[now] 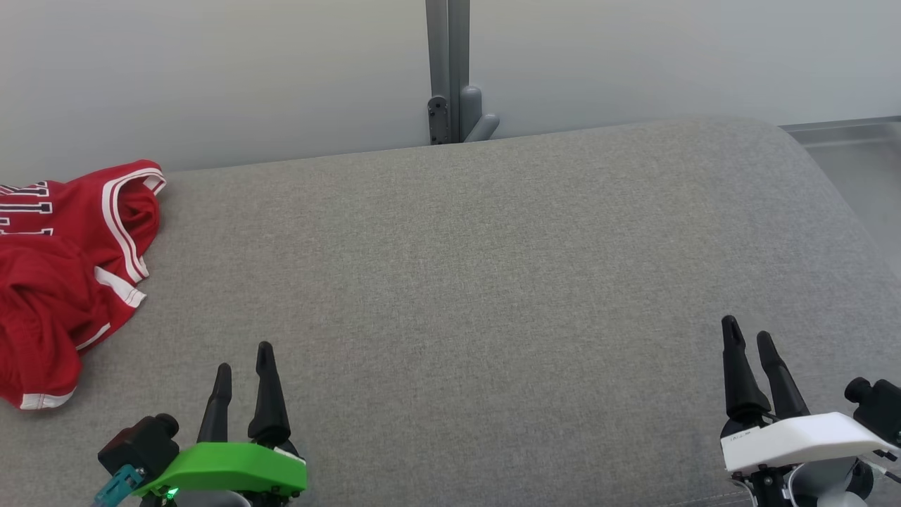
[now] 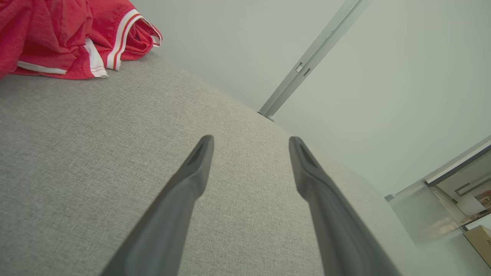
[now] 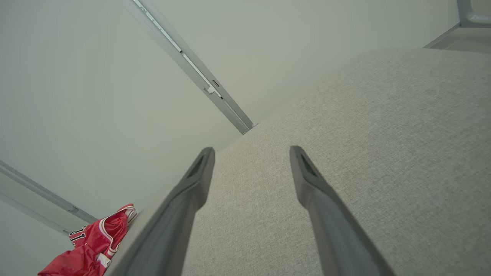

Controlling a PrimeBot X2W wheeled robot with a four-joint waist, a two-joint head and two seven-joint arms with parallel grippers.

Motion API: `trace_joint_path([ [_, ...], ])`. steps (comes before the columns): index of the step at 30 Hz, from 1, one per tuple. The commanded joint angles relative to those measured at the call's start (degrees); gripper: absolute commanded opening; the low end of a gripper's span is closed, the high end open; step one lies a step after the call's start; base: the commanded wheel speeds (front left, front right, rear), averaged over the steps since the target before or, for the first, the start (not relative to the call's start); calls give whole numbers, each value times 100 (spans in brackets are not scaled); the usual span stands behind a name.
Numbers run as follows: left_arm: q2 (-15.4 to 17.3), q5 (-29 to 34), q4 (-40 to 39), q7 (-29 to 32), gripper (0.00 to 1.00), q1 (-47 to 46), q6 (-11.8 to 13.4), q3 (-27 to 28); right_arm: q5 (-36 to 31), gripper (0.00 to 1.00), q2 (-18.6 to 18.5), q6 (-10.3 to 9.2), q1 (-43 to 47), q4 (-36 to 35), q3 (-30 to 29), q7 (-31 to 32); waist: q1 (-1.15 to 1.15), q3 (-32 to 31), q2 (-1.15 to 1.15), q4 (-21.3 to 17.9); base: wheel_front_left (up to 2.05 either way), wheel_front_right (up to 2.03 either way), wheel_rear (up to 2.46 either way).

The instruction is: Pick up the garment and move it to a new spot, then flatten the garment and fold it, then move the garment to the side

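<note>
The garment (image 1: pixel 63 274) is a red jersey with white trim, lying crumpled at the far left of the grey cushion (image 1: pixel 457 282). The same garment (image 2: pixel 65 34) fills the upper left corner of the left wrist view, and the garment (image 3: pixel 92 245) sits small at the lower left of the right wrist view. My left gripper (image 1: pixel 243 365) stands open at the lower left, to the right of the garment and apart from it, its jaws (image 2: pixel 249 142) empty. At the lower right my right gripper (image 1: pixel 748 334) is open and empty (image 3: pixel 251 151), far from the cloth.
A pale wall runs behind the cushion, with a grey metal post (image 1: pixel 448 70) and bracket at its middle. The cushion's rounded right edge (image 1: pixel 838 204) drops toward a metal ledge (image 1: pixel 845 130). Bare grey fabric spans between the grippers.
</note>
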Motion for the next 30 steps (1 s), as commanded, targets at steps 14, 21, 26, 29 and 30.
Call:
trace_joint_path([
  [14,33,1022,45,-207,100,178,213,120,-1186,100,-47,2,-33,12,370,-317,0,-34,0,96,0,0,0],
  [21,36,1376,136,-290,100,195,278,93,-1611,100,-48,2,-71,97,509,-428,0,-50,0,134,0,0,0],
  [26,38,1668,206,-335,100,224,290,75,-1898,100,-50,2,-95,176,612,-507,0,-60,0,152,0,0,0],
  [29,38,1816,253,-364,100,233,253,96,-2056,100,-50,3,-99,210,663,-553,0,-65,0,161,0,0,0],
  [30,39,1872,263,-375,100,240,250,105,-2105,100,-51,3,-100,220,676,-565,0,-67,0,164,0,0,0],
])
